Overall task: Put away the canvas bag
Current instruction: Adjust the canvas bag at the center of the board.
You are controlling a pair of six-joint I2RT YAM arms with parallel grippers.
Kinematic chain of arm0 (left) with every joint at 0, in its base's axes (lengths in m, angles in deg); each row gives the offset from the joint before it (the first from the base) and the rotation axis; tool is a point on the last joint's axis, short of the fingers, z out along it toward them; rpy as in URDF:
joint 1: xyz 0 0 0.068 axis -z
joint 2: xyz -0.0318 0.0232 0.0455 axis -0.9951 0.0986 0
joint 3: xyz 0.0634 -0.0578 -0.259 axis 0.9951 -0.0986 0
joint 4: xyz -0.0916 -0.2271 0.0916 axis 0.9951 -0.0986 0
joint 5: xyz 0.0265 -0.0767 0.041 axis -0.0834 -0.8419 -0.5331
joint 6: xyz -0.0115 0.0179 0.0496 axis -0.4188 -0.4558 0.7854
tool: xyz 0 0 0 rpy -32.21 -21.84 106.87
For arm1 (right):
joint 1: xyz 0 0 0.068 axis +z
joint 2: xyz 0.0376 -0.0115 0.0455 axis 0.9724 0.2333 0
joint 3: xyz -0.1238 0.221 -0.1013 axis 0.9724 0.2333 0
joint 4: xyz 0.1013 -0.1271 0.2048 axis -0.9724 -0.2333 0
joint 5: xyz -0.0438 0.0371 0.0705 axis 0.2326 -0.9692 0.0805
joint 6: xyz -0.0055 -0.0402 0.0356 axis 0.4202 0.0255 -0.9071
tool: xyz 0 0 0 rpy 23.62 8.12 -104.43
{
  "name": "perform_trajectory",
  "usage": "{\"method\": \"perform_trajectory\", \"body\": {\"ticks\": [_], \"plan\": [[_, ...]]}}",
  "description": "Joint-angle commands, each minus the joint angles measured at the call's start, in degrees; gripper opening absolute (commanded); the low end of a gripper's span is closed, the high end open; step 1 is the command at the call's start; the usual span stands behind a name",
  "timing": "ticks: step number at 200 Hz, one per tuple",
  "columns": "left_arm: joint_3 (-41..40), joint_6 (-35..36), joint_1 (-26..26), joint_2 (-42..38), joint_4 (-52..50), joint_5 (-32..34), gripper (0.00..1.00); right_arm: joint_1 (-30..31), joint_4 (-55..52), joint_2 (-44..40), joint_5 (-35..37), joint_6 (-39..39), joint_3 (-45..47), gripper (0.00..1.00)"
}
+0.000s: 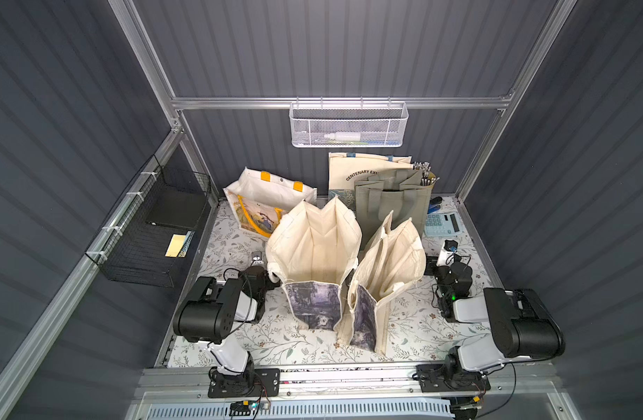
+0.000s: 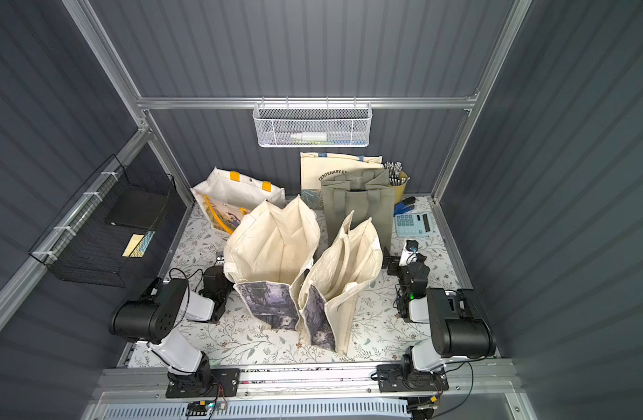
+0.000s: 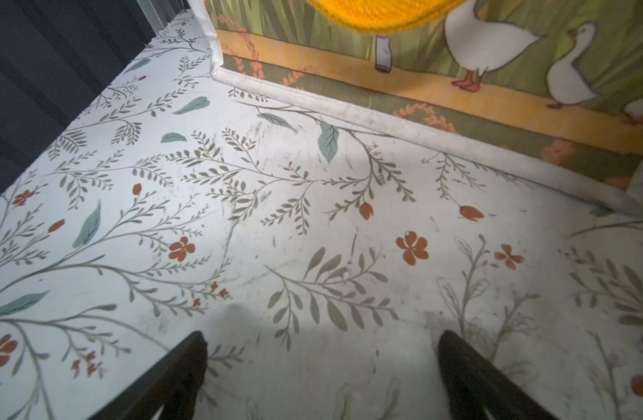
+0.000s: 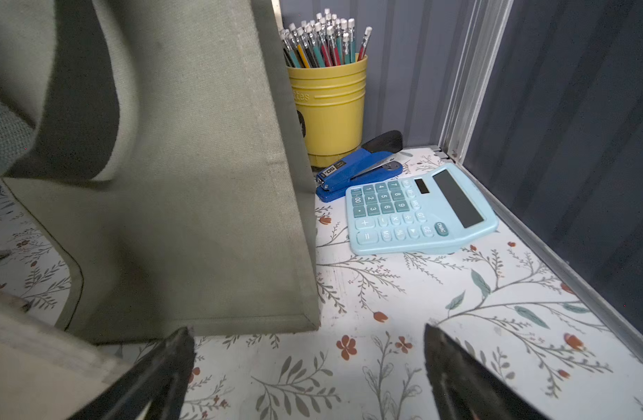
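Since nothing is lifted yet, the left gripper (image 3: 321, 345) and right gripper (image 4: 309, 338) sit low on either side of the cream canvas bags (image 1: 312, 247), fingers spread wide and empty over the tabletop (image 1: 276, 338), presumably poised to reach in. The bags stand upright at mid-tabletop, soft-sided, mouths gaping, with a dusky painting printed on their front faces. Which one is meant, I can't tell.

Both top views look steeply down from above the near edge, sharing nearly the whole floral table (image 1: 276, 338). Your left wrist view sits low, close behind the left gripper (image 3: 321, 337), facing the goose-print bag (image 3: 403, 94); your right wrist view, behind the right gripper (image 4: 307, 331), faces the calculator (image 4: 418, 214), which both top views share.
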Motion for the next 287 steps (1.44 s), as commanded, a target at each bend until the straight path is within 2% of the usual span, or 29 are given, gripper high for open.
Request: {"method": "perform_trajectory", "body": {"ticks": [1,156,171,184,213,234,260,278,287], "plan": [[0.72,-0.49,-0.29,0.41,-1.53,-0.42,1.00,-0.18,0.36,-0.36,-0.71,-0.49,-0.04,0.99],[0.38,-0.36,-0.29,0.20,-0.99,-0.59,1.00,-0.16,0.65,-0.76,-0.52,-0.54,0.08,0.99],[1.48,0.59,-0.29,-1.83,-4.74,-1.84,0.99,-0.19,0.68,-2.70,2.54,-2.00,0.26,0.99],[3.57,0.57,-0.29,-5.02,-11.02,-2.15,1.00,-0.19,-3.86,-7.09,6.17,-3.45,0.05,0.99],[4.17,-0.38,-0.29,-13.92,-17.33,-0.31,0.99,-0.19,-20.48,-19.60,6.45,-4.30,-2.71,0.99],[6.23,-2.42,-0.27,-21.75,-26.78,2.51,0.99,-0.19,-41.88,-27.76,5.35,-6.40,-9.93,0.99],[9.16,-5.47,-0.28,-31.17,-39.69,5.04,1.00,-0.19,-62.46,-34.48,4.55,-7.78,-18.15,0.99],[11.20,-9.85,-0.22,-37.60,-49.26,7.62,1.00,-0.19,-69.27,-38.11,5.65,-8.76,-21.96,0.99],[11.80,-9.85,-0.28,-42.66,-55.13,7.62,1.00,-0.18,-74.95,-39.70,4.43,-8.47,-26.24,0.98]]}}
